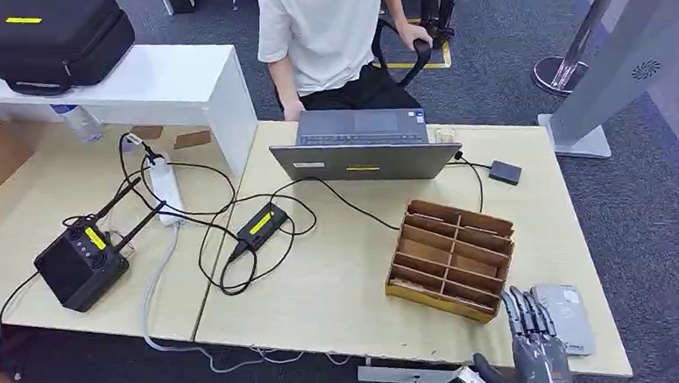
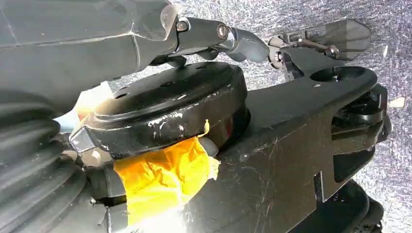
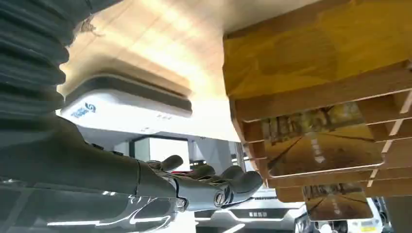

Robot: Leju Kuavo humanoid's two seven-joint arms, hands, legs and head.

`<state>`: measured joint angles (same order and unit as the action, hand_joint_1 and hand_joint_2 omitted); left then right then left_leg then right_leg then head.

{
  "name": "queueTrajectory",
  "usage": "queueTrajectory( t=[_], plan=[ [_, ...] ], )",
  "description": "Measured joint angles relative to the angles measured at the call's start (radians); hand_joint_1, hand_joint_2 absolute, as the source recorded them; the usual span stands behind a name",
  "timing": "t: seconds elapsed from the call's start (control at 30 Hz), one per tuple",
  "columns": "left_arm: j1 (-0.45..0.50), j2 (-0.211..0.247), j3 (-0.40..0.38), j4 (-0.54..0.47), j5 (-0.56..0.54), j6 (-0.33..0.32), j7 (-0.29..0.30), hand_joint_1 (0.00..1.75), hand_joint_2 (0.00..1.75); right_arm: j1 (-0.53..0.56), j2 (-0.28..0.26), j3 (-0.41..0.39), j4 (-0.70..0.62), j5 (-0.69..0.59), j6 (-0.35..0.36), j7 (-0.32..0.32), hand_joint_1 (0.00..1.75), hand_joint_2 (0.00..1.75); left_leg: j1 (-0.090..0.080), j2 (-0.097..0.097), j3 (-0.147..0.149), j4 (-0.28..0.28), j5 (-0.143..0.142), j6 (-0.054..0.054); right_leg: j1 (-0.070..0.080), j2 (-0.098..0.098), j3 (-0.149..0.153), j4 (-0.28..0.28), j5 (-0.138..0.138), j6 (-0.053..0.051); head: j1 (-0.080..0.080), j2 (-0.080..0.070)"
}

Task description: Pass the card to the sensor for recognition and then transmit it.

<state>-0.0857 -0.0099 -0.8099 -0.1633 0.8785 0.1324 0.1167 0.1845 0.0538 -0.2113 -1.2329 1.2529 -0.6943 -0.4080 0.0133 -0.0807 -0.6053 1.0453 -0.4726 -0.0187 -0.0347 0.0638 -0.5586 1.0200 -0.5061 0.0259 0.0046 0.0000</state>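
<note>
A wooden slotted rack [image 1: 449, 256] stands on the near right part of the table. In the right wrist view a glossy picture card [image 3: 320, 141] sits in one slot of the rack [image 3: 311, 53], and a second card [image 3: 337, 201] in another. The flat grey card sensor [image 1: 566, 317] lies just right of the rack, and appears as a white and grey box [image 3: 126, 107] in the wrist view. My right hand [image 1: 531, 339] is at the table's front edge between rack and sensor, fingers [image 3: 218, 187] apart, holding nothing. My left hand [image 2: 233, 41] hangs by my body, empty.
An open laptop [image 1: 365, 151] sits at the back of the table [image 1: 324, 289] with a person in a white shirt [image 1: 327, 25] seated behind it. Cables, a small black box [image 1: 260, 225], a black router [image 1: 81, 262] and a power strip [image 1: 166, 187] lie to the left.
</note>
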Motion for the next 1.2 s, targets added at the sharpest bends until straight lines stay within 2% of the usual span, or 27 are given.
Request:
queueTrajectory(
  t=[0.07, 0.3, 0.57, 1.0, 1.2],
  plan=[
    [0.000, 0.000, -0.001, 0.000, -0.001, -0.001, 0.000, 0.00, 1.75, -0.002, 0.017, 0.003, 0.000, -0.013, 0.000, -0.047, 0.00, 1.75, 0.000, 0.000, 0.000, 0.000, 0.000, 0.000, 0.000, 0.000, 0.000, 0.000, 0.000, 0.000, 0.000, 0.000],
    [-0.003, 0.000, -0.016, 0.000, -0.006, -0.002, 0.004, 0.00, 1.75, -0.015, 0.043, 0.052, 0.002, -0.016, 0.000, -0.025, 0.00, 1.75, 0.000, 0.000, 0.000, 0.000, 0.000, 0.000, 0.000, 0.000, 0.000, 0.000, 0.000, 0.000, 0.000, 0.000],
    [-0.005, 0.001, -0.023, 0.000, -0.008, -0.003, 0.006, 0.00, 1.75, -0.038, 0.045, 0.108, 0.008, -0.031, 0.000, -0.004, 0.00, 1.75, 0.000, 0.000, 0.000, 0.000, 0.000, 0.000, 0.000, 0.000, 0.000, 0.000, 0.000, 0.000, 0.000, 0.000],
    [-0.005, 0.001, -0.026, 0.000, -0.008, -0.003, 0.006, 0.00, 1.75, -0.044, 0.045, 0.126, 0.011, -0.031, 0.000, -0.002, 0.00, 1.75, 0.000, 0.000, 0.000, 0.000, 0.000, 0.000, 0.000, 0.000, 0.000, 0.000, 0.000, 0.000, 0.000, 0.000],
    [-0.008, 0.001, -0.034, 0.000, -0.010, -0.005, 0.010, 0.00, 1.75, -0.066, 0.045, 0.147, 0.020, -0.033, 0.000, 0.025, 0.00, 1.75, 0.000, 0.000, 0.000, 0.000, 0.000, 0.000, 0.000, 0.000, 0.001, 0.000, 0.000, 0.000, 0.000, 0.000]
  ],
)
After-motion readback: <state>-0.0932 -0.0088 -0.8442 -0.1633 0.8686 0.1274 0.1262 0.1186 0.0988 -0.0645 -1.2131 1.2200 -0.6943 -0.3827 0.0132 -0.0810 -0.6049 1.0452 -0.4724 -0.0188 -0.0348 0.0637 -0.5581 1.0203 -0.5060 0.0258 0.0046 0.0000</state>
